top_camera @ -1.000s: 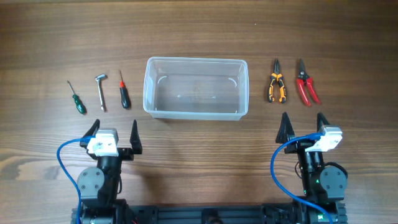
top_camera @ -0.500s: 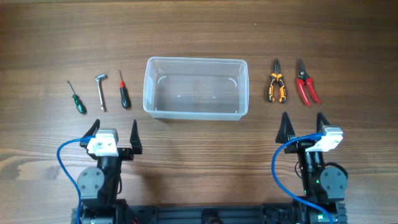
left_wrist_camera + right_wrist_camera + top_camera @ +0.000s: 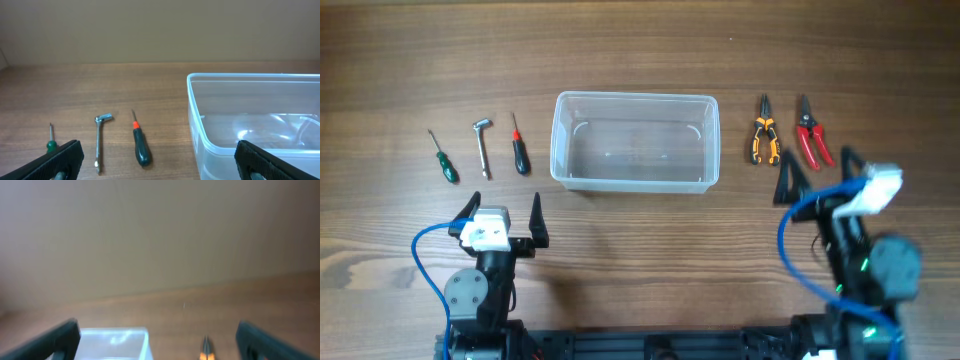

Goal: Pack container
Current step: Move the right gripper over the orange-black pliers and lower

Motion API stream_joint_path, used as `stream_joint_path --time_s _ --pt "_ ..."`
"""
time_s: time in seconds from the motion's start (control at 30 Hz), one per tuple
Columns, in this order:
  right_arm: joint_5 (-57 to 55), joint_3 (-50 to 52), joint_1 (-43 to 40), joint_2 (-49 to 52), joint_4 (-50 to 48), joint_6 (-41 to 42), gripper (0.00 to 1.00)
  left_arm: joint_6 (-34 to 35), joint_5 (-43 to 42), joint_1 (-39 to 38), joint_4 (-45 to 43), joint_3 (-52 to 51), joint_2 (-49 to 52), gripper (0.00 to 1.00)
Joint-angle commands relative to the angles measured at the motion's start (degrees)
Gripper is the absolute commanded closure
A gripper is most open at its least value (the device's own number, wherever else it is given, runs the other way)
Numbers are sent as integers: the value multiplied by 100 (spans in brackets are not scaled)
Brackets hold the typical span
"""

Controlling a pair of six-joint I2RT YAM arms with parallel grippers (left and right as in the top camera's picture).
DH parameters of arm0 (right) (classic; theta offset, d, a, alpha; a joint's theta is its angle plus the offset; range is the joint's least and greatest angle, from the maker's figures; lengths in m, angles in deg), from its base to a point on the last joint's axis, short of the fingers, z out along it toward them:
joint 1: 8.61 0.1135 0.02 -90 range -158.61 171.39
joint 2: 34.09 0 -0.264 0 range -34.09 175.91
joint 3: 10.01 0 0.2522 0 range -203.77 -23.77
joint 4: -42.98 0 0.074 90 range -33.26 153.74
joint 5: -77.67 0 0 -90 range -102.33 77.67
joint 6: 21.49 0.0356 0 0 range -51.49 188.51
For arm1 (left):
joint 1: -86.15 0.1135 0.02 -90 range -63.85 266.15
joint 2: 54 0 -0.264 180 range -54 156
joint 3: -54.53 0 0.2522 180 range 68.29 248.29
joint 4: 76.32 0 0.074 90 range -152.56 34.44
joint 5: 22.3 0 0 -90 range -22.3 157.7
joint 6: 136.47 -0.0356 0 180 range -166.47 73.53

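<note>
Right now your container (image 3: 635, 145) sits upright in the middle of the counter (image 3: 640, 40), midway between its left and right edges, open side up. Toward the left edge three tools lie in a row, each apart from the next: a green-handled screwdriver (image 3: 443, 158), a metal L-shaped wrench (image 3: 483, 145), and a black-handled screwdriver (image 3: 520, 148) nearest the tub. Toward the right edge lie orange-and-black pliers (image 3: 765, 135) with red cutters (image 3: 811, 135) just beside them. Your left end effector (image 3: 505, 203) hangs toward the near edge with its fingers spread wide apart, on the near side of the wrench and the black-handled screwdriver. Your right end effector (image 3: 816, 162) is spread wide too, its fingertips high above the counter, well clear of the pliers and cutters. It looks blurred from overhead, and its own wrist view is blurred as well, showing only a corner of the container and the pliers' tip between its fingers.
</note>
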Motion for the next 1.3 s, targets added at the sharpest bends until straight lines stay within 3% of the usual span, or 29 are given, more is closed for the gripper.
stream_joint_path --time_s 0.0,0.13,0.3,0.53,0.67,0.87,0.97,1.07,1.27 --pt "289 -2297 -24 2057 1438 -625 0 -68 -87 48 -17 -37 -48 0" --pt "306 -4937 -24 4465 3982 -1241 0 -68 -87 48 -17 -37 -48 0" --pt "391 -6408 -24 6262 5386 -1156 0 -68 -87 48 -17 -37 -48 0" --pt "308 -6424 -24 7069 5781 -1043 0 -68 -87 48 -17 -37 -48 0" --pt "177 -6424 -24 7086 5860 -1635 0 -68 -87 48 -17 -37 -48 0" --pt "-1429 -6422 -24 7383 5869 -2083 0 -68 -87 48 -17 -37 -48 0" --pt "-1436 -6422 -24 7818 5893 -2059 1 -68 -87 48 -17 -37 -48 0" --pt "-1353 -6422 -24 8299 6035 -1849 9 -68 -87 48 -17 -37 -48 0" --pt "-1360 -6422 -24 8915 6078 -1762 9 -68 -87 48 -17 -37 -48 0"
